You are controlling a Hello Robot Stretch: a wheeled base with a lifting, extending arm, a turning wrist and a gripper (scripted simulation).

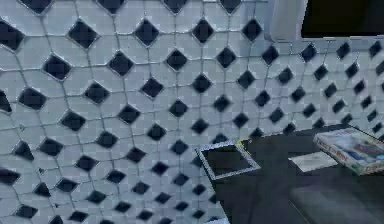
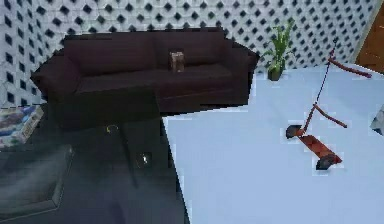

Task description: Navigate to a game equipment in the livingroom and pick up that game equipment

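Lying flat on dark table | box long axis left-right | gripper: cannot tell

in my forward view a dark table takes the lower right of the frame. on it, at its far left corner, lies a flat dark slab with a pale border. right of that lies a pale sheet, and a flat printed box sits at the right edge.

in my arm side view the same table fills the lower left, with a small pale thing on its top. the pale floor spreads to the right. it carries a dark sofa in the upper middle, a potted plant just right of the sofa, and a red wheeled frame at the right. a small brown thing rests on the sofa.
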